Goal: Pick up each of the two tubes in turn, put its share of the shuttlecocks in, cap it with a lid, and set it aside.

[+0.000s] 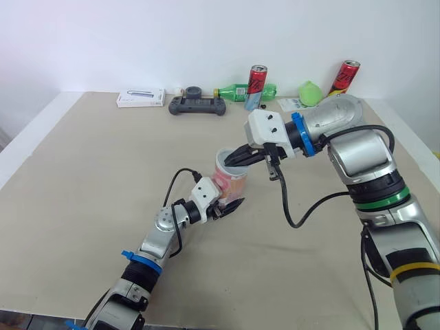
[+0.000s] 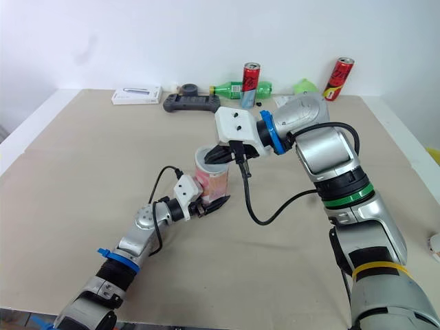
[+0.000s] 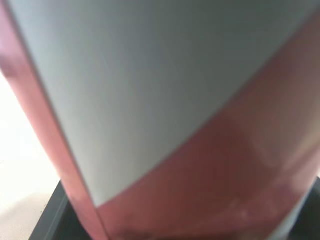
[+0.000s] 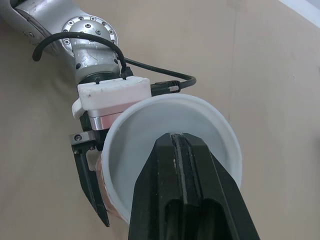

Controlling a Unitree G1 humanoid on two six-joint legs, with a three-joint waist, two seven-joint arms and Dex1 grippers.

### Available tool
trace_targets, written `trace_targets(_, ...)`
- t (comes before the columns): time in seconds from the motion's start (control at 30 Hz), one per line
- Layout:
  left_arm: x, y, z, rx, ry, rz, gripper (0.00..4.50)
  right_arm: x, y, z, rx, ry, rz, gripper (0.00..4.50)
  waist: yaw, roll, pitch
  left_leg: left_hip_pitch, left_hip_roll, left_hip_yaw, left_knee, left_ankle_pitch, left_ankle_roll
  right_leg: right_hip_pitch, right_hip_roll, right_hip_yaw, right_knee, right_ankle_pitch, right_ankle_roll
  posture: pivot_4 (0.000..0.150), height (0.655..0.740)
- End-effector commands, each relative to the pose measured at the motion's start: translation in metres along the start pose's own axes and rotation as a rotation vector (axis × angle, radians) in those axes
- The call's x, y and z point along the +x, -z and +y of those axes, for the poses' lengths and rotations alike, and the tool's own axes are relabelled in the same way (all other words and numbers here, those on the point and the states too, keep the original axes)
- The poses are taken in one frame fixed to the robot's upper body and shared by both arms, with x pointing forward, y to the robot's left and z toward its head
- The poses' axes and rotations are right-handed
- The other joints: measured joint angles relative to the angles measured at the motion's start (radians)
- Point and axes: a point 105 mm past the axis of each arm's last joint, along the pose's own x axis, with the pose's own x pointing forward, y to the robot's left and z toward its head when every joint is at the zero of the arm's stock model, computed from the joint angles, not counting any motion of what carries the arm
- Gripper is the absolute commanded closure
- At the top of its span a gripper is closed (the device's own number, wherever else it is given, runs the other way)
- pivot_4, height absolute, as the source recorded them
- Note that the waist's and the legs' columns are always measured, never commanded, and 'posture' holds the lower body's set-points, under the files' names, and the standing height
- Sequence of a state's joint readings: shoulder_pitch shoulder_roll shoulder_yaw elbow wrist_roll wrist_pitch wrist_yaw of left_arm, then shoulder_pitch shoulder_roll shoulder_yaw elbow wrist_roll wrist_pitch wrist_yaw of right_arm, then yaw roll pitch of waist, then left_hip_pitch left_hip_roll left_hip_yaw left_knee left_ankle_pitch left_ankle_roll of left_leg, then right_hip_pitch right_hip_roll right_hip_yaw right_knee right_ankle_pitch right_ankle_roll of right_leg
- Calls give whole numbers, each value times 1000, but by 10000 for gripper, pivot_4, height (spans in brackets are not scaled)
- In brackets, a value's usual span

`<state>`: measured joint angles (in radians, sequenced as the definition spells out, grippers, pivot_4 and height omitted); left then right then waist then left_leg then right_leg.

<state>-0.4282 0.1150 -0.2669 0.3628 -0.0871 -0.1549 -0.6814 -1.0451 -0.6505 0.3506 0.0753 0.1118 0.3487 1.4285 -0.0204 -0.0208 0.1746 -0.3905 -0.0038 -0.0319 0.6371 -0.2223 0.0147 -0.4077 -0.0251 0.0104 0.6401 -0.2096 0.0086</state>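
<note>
the left gripper [image 1: 228, 201] is nearest, reaching in from the near edge of the table [image 1: 82, 179]. it is closed on the low part of the tube [image 1: 231, 180], its jaws spread only as wide as the tube's body. from the right wrist, one black finger [image 4: 93, 187] lies flat against the tube's side. the other finger is hidden behind the tube.

the tube is red and white and sits about mid-table. its long axis runs close to upright, with the white-rimmed mouth [image 4: 222, 131] facing up. i cannot tell whether its base rests on the table or hangs just above it.

the right gripper [image 1: 232, 159] comes in from the right side, with its tips at the tube's mouth. its two fingers are pressed together, only a thin seam between them. i cannot tell if anything is pinched there.

along the far edge lie a white box [image 1: 141, 97], a black controller [image 1: 198, 106], a green bottle [image 1: 240, 91] on its side, a red can [image 1: 258, 85], a green lump [image 1: 309, 93] and a second red can [image 1: 344, 77].
</note>
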Motion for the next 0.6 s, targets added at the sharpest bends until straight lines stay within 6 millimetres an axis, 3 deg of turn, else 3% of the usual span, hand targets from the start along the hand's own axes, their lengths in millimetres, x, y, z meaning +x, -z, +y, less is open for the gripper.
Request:
trace_targets(0.03,-9,30,-6,-33,9,120,15749,12,25,15,64,-73,83,43886,0,0,0,0,0,0,0,0,0,0,0,0,0,0,0,1500,7400)
trace_targets(0.6,-10,31,-7,-34,11,123,15749,26,52,40,84,-178,258,43886,0,1,-23,1,3,-2,-4,-2,-2,2,-1,-7,-9,0,0,1500,7400)
